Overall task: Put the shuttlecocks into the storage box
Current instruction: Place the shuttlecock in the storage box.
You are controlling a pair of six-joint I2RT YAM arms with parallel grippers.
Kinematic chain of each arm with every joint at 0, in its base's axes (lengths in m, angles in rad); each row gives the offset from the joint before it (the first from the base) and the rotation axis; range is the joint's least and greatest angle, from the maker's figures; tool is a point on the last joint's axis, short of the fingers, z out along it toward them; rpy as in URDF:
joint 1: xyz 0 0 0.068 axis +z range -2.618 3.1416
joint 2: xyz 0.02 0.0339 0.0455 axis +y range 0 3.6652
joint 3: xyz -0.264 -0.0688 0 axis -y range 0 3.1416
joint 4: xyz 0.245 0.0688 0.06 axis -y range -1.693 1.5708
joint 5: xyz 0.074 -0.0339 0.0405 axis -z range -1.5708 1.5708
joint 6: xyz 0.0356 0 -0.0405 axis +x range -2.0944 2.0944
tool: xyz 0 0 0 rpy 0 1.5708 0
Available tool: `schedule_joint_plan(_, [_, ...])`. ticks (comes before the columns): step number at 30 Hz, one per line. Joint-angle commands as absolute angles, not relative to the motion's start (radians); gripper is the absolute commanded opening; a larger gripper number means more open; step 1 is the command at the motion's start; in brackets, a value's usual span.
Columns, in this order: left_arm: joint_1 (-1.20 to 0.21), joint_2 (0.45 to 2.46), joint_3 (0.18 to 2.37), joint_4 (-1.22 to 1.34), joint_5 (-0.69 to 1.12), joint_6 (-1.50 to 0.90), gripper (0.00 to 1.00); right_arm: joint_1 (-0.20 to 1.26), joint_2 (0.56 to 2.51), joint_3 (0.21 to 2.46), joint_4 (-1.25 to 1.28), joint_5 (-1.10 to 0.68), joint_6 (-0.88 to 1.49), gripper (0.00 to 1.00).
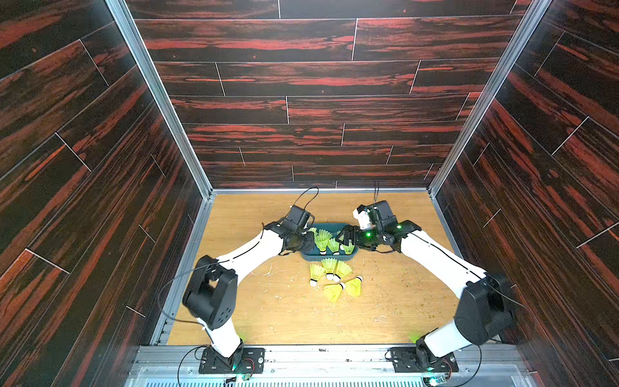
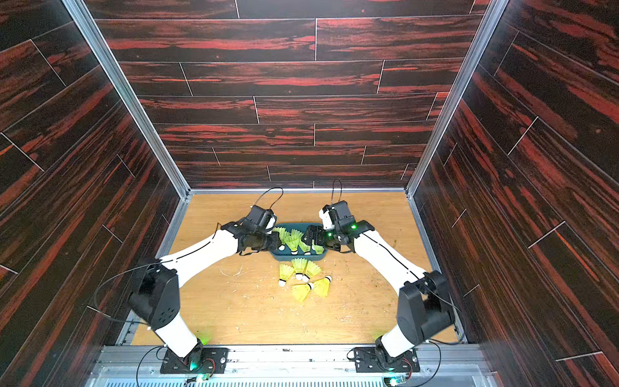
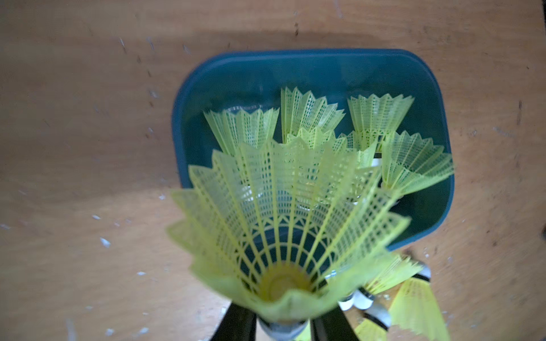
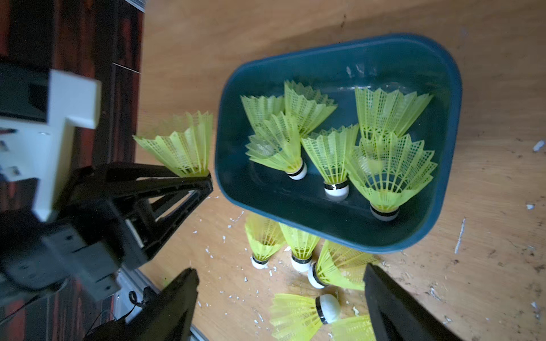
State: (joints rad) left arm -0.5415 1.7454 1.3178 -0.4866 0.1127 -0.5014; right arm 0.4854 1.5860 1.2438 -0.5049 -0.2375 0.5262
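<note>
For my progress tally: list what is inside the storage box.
Six shuttlecocks sit in the storage box, skirts overlapping; whatever might lie beneath those skirts is covered.

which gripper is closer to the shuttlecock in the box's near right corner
Right. The right gripper, jaws open, is above that shuttlecock at the box's right end. The left gripper, shut on another shuttlecock, is at its left end.

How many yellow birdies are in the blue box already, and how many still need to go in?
Done: about six neon yellow-green plastic shuttlecocks lie in the shallow teal plastic storage box. In hand: the left gripper holds another shuttlecock beside the box's end. Left: five loose shuttlecocks on the wooden table.
</note>
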Motion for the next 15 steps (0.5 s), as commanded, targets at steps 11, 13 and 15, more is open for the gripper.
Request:
schedule_joint_plan(11, [-0.541,1.818,1.384,-0.631,0.1,-0.601,0.22,0.48,1.641,1.272,-0.53,-0.236,0.525,0.92])
schedule_joint_plan(13, [-0.541,1.828,1.392,-0.633,0.093,-0.601,0.23,0.48,1.641,1.271,-0.528,-0.236,0.523,0.91])
schedule_joint_plan(15, [-0.541,1.838,1.4,-0.634,0.091,-0.601,0.23,0.48,1.643,1.27,-0.526,-0.236,0.522,0.92])
